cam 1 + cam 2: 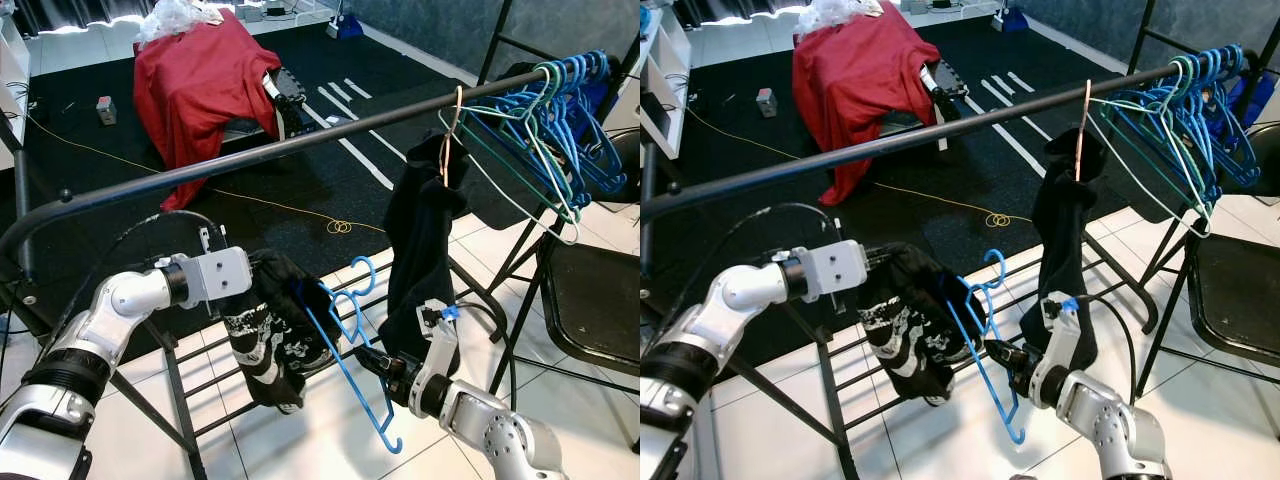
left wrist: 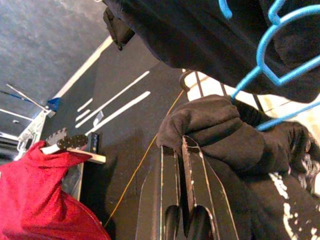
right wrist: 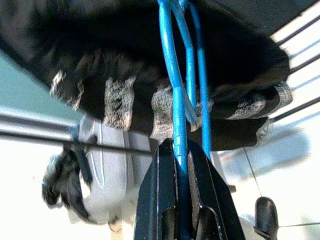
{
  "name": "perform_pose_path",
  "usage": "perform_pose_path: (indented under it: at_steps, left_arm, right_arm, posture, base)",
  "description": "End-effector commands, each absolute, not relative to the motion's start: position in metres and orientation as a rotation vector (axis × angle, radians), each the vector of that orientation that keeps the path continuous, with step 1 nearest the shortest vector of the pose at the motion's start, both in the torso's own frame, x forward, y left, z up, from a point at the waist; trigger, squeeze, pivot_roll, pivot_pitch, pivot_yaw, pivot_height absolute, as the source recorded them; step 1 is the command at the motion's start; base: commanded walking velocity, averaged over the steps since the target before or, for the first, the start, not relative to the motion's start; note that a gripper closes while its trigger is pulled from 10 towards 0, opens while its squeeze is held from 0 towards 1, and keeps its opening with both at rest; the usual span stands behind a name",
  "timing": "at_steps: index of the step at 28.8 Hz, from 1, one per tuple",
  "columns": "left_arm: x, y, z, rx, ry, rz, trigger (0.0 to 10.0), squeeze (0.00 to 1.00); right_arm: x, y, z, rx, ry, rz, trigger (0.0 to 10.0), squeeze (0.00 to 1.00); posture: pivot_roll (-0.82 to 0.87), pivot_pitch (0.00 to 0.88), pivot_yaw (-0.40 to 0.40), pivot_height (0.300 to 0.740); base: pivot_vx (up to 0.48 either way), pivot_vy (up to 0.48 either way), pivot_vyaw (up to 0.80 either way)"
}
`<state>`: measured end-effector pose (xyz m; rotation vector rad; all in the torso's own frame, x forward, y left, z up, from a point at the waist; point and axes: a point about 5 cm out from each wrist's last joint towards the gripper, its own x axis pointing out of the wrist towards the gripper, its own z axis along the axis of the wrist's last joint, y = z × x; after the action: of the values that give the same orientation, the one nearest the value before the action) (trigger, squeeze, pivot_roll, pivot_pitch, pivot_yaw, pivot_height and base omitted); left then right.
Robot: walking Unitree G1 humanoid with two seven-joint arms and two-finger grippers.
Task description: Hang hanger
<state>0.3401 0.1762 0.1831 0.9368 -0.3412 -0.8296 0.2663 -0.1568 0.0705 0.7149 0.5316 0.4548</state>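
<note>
1. I'm watching the blue plastic hanger [image 1: 352,345] hanging tilted below the black clothes rail [image 1: 250,158], between my two arms, its hook at the top near the black printed garment [image 1: 268,335] and its lower end pointing toward the tiled floor [image 1: 320,440].
2. My right gripper [image 3: 181,150] is clamping one thin bar of the hanger between its fingers; the right wrist view shows the blue rod running straight through the closed pincer.
3. My left gripper [image 2: 182,150] is pinching a bunched fold of the garment, fingers drawn together on the cloth.
4. I'm judging the hanger light, stiff and smooth, so it is likely to swivel or slip in a narrow grip; holding near the neck under the hook should steady it best. The garment is soft and floppy and will sag.
5. Around it: a dark garment [image 1: 420,240] is already hanging from the rail, just beside a cluster of blue and teal hangers [image 1: 555,120] at the far right end.
6. A folding chair [image 1: 590,300] is standing to the right, and a red cloth [image 1: 200,80] is draped over something on the dark mat beyond.
7. The hanging dark garment is crowding the lift path to the rail.
</note>
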Motion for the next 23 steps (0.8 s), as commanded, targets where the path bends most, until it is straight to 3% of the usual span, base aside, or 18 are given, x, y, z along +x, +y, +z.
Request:
perform_pose_path:
  at_steps: [1,5,7,15,19,23]
  left_arm:
    - [0.339,0.184,0.192,0.949,-0.358,-0.805,10.0,0.00]
    - [0.337,0.185,0.190,0.941,-0.333,-0.804,10.0,0.00]
    - [0.333,0.186,0.188,0.904,-0.308,-0.823,10.0,0.00]
    - [0.327,0.184,0.187,0.860,-0.301,-0.865,10.0,0.00]
    - [0.303,0.164,0.182,0.648,-0.287,-1.053,10.0,0.00]
    - [0.294,0.164,0.172,0.681,-0.236,-1.104,10.0,0.00]
  right_arm:
    - [0.268,-0.160,0.070,0.765,0.518,0.418,0.0,0.00]
    - [0.278,-0.160,0.081,0.905,0.430,0.379,0.0,0.00]
    - [0.294,-0.172,0.093,1.045,0.297,0.278,0.0,0.00]
    - [0.308,-0.186,0.100,1.183,0.209,0.173,0.0,0.00]
    - [0.329,-0.179,0.116,1.386,0.141,0.138,0.0,0.00]
    - [0.333,-0.175,0.122,1.456,0.120,0.137,0.0,0.00]
  posture:
    - [-0.06,0.129,0.052,0.740]
    - [-0.06,0.133,0.049,0.740]
    - [-0.05,0.139,0.050,0.740]
    - [-0.05,0.143,0.050,0.740]
    - [-0.05,0.149,0.050,0.740]
    - [-0.05,0.151,0.050,0.740]
  base:
    - [0.000,0.000,0.00]
    - [0.000,0.000,0.00]
    - [0.000,0.000,0.00]
    - [0.000,0.000,0.00]
    - [0.000,0.000,0.00]
    - [0.000,0.000,0.00]
